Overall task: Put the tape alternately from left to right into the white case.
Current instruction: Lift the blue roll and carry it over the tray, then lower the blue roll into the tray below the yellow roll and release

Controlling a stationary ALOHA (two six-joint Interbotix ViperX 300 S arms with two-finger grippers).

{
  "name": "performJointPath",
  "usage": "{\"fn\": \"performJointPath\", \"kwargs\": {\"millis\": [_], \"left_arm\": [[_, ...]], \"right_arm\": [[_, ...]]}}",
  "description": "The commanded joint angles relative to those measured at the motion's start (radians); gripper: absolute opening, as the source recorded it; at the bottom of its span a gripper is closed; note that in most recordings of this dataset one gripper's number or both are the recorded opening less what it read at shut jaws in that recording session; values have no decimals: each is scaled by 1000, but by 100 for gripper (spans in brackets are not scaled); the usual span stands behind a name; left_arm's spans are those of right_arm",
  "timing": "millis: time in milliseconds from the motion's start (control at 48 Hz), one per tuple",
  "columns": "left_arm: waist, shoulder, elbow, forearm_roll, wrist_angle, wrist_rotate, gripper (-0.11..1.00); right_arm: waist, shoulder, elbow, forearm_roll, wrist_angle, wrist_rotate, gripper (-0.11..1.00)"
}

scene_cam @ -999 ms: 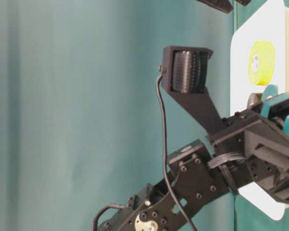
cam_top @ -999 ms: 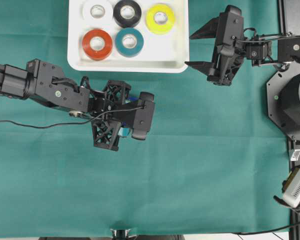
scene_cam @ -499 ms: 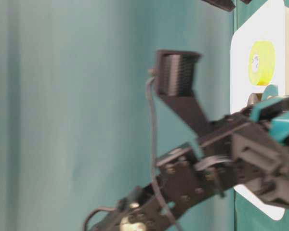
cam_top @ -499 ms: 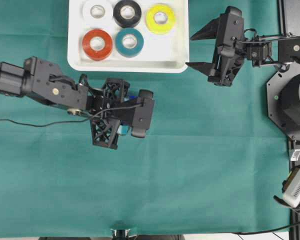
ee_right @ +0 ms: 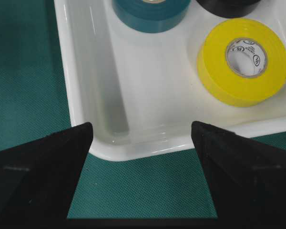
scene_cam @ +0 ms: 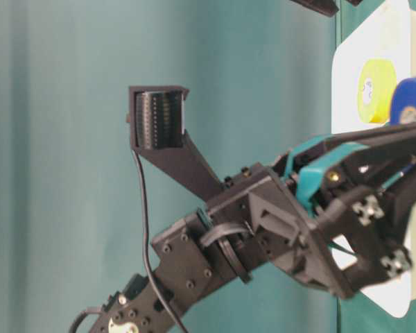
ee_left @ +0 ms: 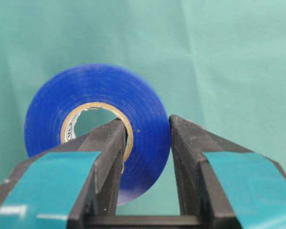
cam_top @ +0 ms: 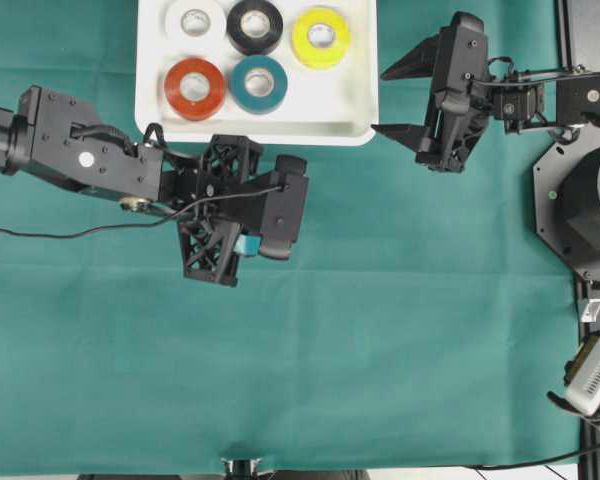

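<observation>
- Over the green cloth [cam_top: 400, 330], just below the white case [cam_top: 352, 110]: left gripper [ee_left: 145, 157] clamped on the blue roll [ee_left: 97, 126], one finger through the pale core, the other against the outer face.
- In the table-level view: blue roll [scene_cam: 410, 100] held clear of the cloth, tilted but nearer flat than on edge, at the tip of the left gripper [scene_cam: 402, 149].
- In the overhead view: blue roll hidden under the left gripper [cam_top: 242, 243] and its camera mount; no point given there.
- Inside the white case [ee_right: 90, 95]: white roll [cam_top: 194, 21], black roll [cam_top: 255, 25] and yellow roll [cam_top: 320, 36] along the far row; red roll [cam_top: 194, 87] and teal roll [cam_top: 259, 84] along the near row.
- Beside the teal roll, toward the right near corner: one bare patch of tray floor, seen plainly from the right wrist, with the yellow roll [ee_right: 243, 61] behind it.
- At the right edge of the case: right gripper [cam_top: 405, 100] hanging with jaws wide apart, nothing between them.
- Step in hand, by judgement: carrying the sixth and last roll to the case; five placed, one to go.
- Next move, likely: across and over the near rim, roll tipped flat above the bare patch, lowered before release.
- Risk: a roll let go at a tilt may wheel off, or knock the teal roll.
</observation>
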Motion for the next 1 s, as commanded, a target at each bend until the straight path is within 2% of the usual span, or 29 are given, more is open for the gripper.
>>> {"fn": "performJointPath", "kwargs": {"millis": [0,229,562,728,978], "left_arm": [[28,-35,-41,3,-5,34,26],[92,0,-95,3,-8,121,26],[206,91,-190,3,-21,198,26],[236,121,-229,3,-31,209,26],[239,135,-241,3,-34,209,26]], "right_arm": [[3,-6,-8,-2,-8,2,85],[3,-6,-8,-2,-9,3,85],[3,-6,-8,-2,-9,5,85],[3,-6,-8,-2,-11,5,85],[3,-6,-6,-2,-11,5,85]]}}
